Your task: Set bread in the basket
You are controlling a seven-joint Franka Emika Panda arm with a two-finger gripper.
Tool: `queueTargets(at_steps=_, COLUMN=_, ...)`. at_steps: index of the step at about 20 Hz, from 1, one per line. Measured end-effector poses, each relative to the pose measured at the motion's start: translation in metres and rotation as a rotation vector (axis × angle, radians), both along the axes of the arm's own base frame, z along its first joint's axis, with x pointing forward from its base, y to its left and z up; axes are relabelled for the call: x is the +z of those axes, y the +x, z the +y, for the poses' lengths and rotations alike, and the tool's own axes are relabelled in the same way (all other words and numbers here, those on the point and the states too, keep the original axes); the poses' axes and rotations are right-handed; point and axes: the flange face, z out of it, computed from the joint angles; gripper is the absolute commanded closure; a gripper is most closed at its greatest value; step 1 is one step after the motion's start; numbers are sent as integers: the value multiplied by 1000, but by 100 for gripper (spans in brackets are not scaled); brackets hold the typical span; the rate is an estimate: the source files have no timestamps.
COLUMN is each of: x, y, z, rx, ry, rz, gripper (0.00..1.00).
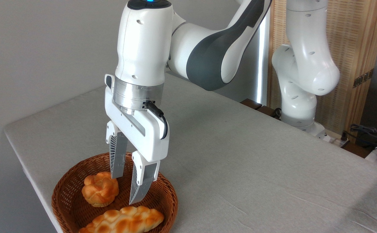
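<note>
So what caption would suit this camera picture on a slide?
White robot hand open above a woven reddish-brown wicker basket holding a long golden braided loaf and a small round knotted bun.

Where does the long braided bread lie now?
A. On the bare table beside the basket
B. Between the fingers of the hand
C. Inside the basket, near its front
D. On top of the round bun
C: the bread lies inside the basket, below the open, empty hand.

No readable text — labels, numbers, signs — anywhere.
</note>
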Motion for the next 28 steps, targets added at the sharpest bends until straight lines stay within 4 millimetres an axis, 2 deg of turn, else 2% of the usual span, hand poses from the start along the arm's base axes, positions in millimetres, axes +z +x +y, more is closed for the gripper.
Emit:
queueTargets(at_steps=4, x=5, y=1, z=4, rx=14, ry=-3, rz=-9, gripper=0)
queueTargets(at_steps=6, x=15, y=0, z=6, rx=35, ry=-14, rz=-17, gripper=0)
queueTargets(at_steps=11, x=68, y=-12, z=3, rx=47, ry=-65, rz=78, gripper=0)
queueTargets(at_steps=13, x=92, y=-17, z=8, rx=88, ry=-87, rz=111, gripper=0)
queueTargets(at_steps=15, x=105, y=-22, z=7, rx=130, ry=-100, rz=153, gripper=0)
queueTargets(at_steps=17, x=109, y=-26, z=-5, rx=161, ry=-46, rz=203, gripper=0)
queueTargets(at_steps=20, x=107, y=-30, z=-40, rx=171, ry=43, rz=255, gripper=0)
queueTargets(at_steps=22, x=106, y=-31, z=-55, rx=194, ry=52, rz=264, gripper=0)
queueTargets(at_steps=28, x=103, y=-36, z=-58, rx=201, ry=59, rz=314, gripper=0)
